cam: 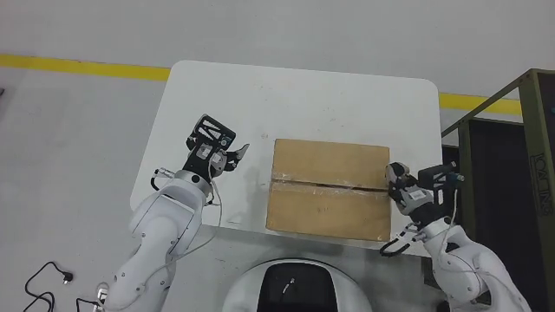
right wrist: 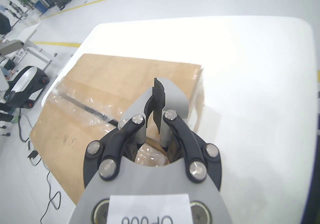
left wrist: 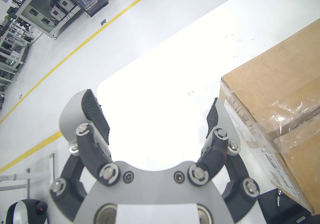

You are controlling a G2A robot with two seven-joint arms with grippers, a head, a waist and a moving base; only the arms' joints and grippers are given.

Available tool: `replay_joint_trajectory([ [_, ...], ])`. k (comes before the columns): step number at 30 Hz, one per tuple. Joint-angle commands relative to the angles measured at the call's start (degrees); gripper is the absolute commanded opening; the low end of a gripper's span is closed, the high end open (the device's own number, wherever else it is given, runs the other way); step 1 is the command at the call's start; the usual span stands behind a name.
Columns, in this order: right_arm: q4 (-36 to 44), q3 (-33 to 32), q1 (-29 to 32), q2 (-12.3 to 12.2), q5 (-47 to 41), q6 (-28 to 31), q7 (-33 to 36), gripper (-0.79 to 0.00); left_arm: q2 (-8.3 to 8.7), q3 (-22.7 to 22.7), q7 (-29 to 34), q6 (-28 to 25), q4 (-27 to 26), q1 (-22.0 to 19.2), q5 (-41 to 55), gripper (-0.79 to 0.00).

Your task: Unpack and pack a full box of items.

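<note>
Closed cardboard box (cam: 329, 189) sits on the white table (cam: 303, 87), right of centre, by the near edge. Both top flaps are down, with clear tape (right wrist: 82, 107) running left-right along the centre seam.

Left gripper (left wrist: 152, 106) hovers over bare table left of the box, apart from it. Its jaws are spread wide and hold nothing.

Right gripper (right wrist: 157, 93) is at the box's right end, on the seam line. Its pads are pressed together and nothing shows between them; can't tell if a scrap of tape is caught.

Handling, as a judgement:
- The board is stiff and the flaps will hinge at their creases.
- A full box is likely heavy, so work it in place and don't lift it with one claw.
- The tape is slick and crinkled. The best grab is a loose tape end at the seam's left or right end, or a flap edge along the seam.
- Flat cardboard faces give the jaws nothing to pinch.

View differences:
- The left wrist view shows the box's left end face with a shipping label (left wrist: 265, 155) and tape wrapped down over that end.
- The right wrist view shows a dark slit in the tape along the seam, so it may be partly split. It also shows a pen scribble (right wrist: 67, 140) on the near flap.
- The top view shows both arms flanking the box.
</note>
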State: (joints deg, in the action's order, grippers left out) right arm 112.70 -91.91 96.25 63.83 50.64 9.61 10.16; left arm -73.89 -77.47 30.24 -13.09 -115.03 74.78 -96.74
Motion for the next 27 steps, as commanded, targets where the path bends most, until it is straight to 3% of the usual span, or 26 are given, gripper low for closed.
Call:
replay_joint_trajectory([
  [1,2.2,-2.8,1.1,-0.1,0.3,-2.0,0.1,-0.785,-0.04,0.2,-1.5,-0.2,0.2,0.6,1.5,0.000],
  [7,7.9,-6.8,3.9,0.2,2.3,-10.1,0.7,-0.785,-0.20,-0.4,-11.9,0.5,-1.2,3.5,9.4,0.000],
  [11,9.6,-7.7,5.5,0.5,2.2,-12.9,0.5,-0.785,0.16,-1.7,-18.0,-1.2,-2.8,5.9,8.6,0.000],
  [18,10.3,-7.5,6.8,0.9,1.7,-15.4,-0.3,-0.785,0.32,-3.1,-19.2,-0.6,-4.3,7.3,9.2,0.000],
  [19,10.3,-7.5,6.8,0.9,1.7,-15.4,-0.3,-0.215,0.32,-3.1,-19.2,-0.6,-4.3,7.3,9.2,0.000],
  [20,10.3,-7.5,6.8,0.9,1.6,-15.4,-0.4,-0.784,0.33,-3.1,-19.2,-0.6,-4.3,7.3,9.2,0.000],
  [23,10.3,-7.5,6.8,0.9,1.7,-15.4,-0.4,-0.736,0.33,-3.1,-19.2,-0.6,-4.3,7.3,9.2,0.000],
  [27,10.3,-7.5,6.7,0.9,1.7,-15.4,-0.3,-0.473,0.32,-3.1,-19.2,-0.6,-4.3,7.3,9.2,-0.001],
])
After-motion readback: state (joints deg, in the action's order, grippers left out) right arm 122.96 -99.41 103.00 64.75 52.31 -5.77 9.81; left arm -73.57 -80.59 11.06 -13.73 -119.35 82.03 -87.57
